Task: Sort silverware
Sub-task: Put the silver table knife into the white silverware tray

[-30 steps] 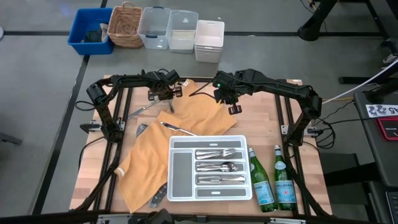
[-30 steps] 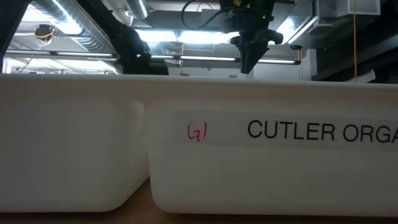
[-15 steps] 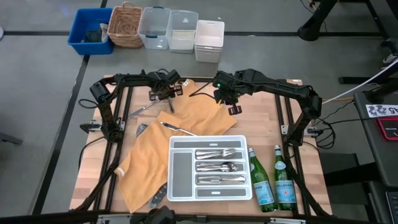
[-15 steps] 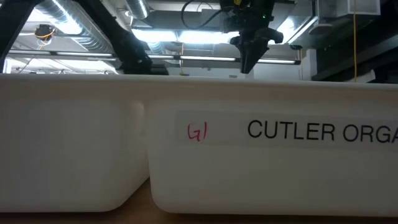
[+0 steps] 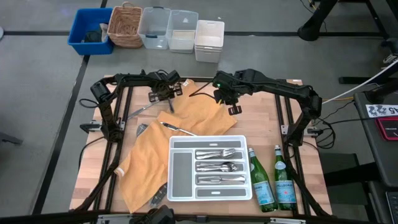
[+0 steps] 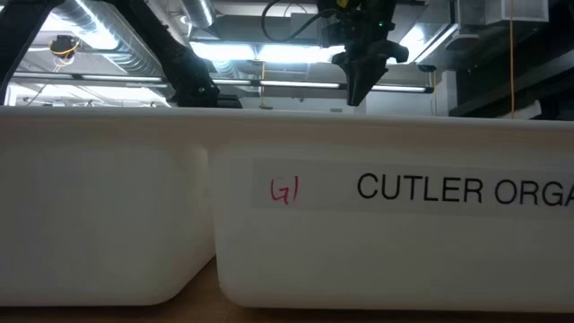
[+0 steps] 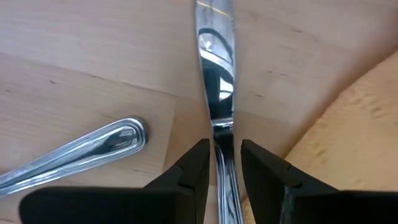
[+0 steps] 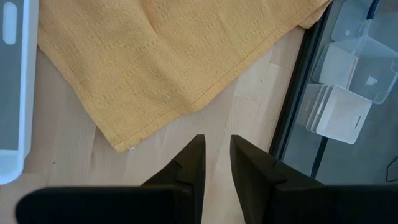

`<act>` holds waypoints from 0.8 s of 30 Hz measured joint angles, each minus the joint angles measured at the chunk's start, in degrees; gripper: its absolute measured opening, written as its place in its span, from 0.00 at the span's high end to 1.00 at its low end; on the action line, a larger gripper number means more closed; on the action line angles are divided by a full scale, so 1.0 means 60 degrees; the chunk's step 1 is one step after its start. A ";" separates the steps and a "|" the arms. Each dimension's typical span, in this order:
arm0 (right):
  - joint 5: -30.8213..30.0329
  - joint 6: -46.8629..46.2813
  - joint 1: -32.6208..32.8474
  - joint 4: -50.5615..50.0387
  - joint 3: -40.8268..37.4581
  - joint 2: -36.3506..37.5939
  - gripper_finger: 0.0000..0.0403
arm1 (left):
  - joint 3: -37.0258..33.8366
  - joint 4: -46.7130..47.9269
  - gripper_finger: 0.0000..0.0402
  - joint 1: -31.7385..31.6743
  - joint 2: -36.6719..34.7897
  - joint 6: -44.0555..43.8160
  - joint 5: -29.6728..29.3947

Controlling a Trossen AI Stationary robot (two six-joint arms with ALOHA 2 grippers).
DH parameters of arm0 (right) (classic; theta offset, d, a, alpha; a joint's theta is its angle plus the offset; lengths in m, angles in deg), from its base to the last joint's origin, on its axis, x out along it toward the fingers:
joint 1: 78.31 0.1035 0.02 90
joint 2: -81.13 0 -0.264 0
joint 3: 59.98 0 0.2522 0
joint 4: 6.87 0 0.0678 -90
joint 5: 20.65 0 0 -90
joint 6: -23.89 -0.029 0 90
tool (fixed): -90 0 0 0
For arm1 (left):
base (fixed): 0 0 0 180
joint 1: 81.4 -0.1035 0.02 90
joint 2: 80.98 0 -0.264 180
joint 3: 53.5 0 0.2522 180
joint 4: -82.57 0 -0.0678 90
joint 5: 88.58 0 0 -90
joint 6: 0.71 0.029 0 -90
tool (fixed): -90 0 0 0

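A shiny table knife (image 7: 214,74) lies flat on the bare wood at the table's far left, beside the orange cloth (image 5: 186,115). My left gripper (image 7: 222,163) points down over it, open. One finger stands on each side of the knife where blade meets handle, with a sliver of gap showing on both sides. The end of another silver handle (image 7: 93,146) lies next to it. My right gripper (image 8: 217,149) hangs high over the cloth's far right corner with a narrow gap between its fingers and nothing in it. Sorted silverware (image 5: 217,167) lies in the white tray (image 5: 171,168).
Two green bottles (image 5: 261,183) (image 5: 285,183) stand right of the tray. One loose knife (image 5: 177,129) lies on the cloth, and more utensils (image 5: 155,198) sit at its near edge. In the low view the tray's white wall (image 6: 287,206) hides the tabletop. Bins (image 5: 208,40) stand beyond the far edge.
My left gripper has turned slightly about its own axis over the knife at the far left. The knife and the right arm have stayed where they were.
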 joint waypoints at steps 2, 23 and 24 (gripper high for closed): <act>0.0000 0.0003 0.0000 0.0000 -0.0001 0.0000 0.81 | 0.0000 -0.0007 0.80 -0.0046 0.0122 -0.0157 0.0062; 0.0004 0.0003 -0.0001 -0.0056 -0.0003 0.0000 0.81 | 0.0040 0.0379 0.97 -0.0306 0.0438 0.0192 0.0707; 0.0004 0.0003 -0.0006 -0.0131 -0.0003 0.0007 0.81 | 0.0040 0.0382 0.97 -0.0306 0.0438 0.0185 0.0707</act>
